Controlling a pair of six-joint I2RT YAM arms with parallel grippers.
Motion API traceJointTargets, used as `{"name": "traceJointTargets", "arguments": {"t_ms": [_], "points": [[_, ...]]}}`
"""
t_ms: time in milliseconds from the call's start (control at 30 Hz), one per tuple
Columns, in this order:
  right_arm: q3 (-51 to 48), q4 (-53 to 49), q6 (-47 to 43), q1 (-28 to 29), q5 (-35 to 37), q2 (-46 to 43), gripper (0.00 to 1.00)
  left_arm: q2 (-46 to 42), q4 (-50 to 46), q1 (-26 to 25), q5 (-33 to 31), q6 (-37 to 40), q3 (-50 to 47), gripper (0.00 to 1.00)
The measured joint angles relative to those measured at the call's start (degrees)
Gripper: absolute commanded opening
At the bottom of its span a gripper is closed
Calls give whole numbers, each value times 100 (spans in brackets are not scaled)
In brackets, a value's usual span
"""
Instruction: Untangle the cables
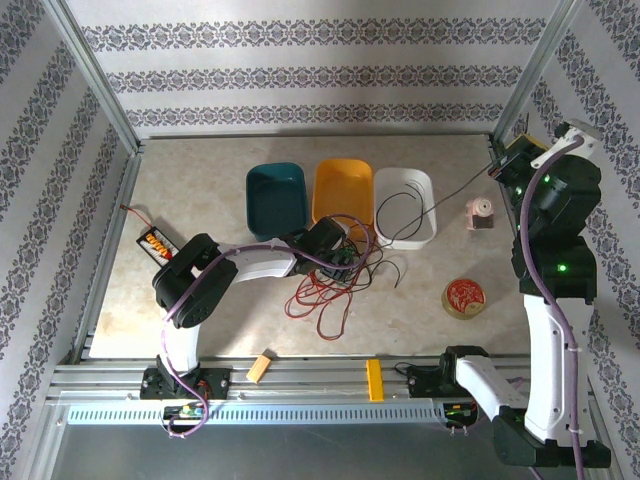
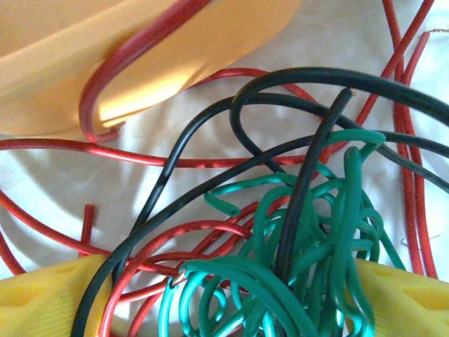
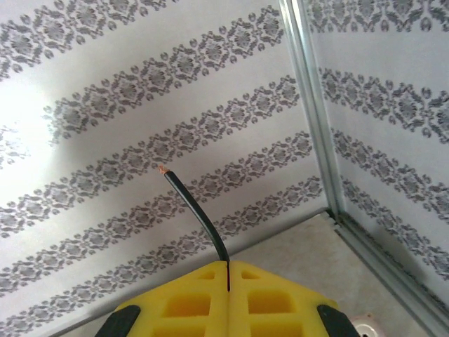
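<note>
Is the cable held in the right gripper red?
No, the right gripper has its jaws shut on a black cable.

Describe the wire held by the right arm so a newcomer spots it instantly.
Of the three plastic bins across the back of the table, take the white rectangular bin on the right. A thin black wire loops inside it, then rises straight to the yellow jaws of the right arm, shut near its copper tip. Unlike the tangled red and green wires, it hangs in the air.
</note>
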Motion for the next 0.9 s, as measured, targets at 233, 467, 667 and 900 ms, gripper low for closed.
{"name": "traceJointTargets", "arguments": {"t_ms": [233, 467, 667, 900], "points": [[629, -107, -116, -87, -55, 501, 0, -44, 155, 2, 0, -2, -125, 85], [1768, -68, -105, -162, -466, 1049, 0, -153, 256, 17, -68, -48, -310, 97], [2522, 170, 35, -162, -975, 1532, 0, -168, 260, 17, -109, -63, -343, 99], [3484, 236, 118, -162, -1410, 2155, 0, -168, 260, 17, -111, -68, -350, 99]]}}
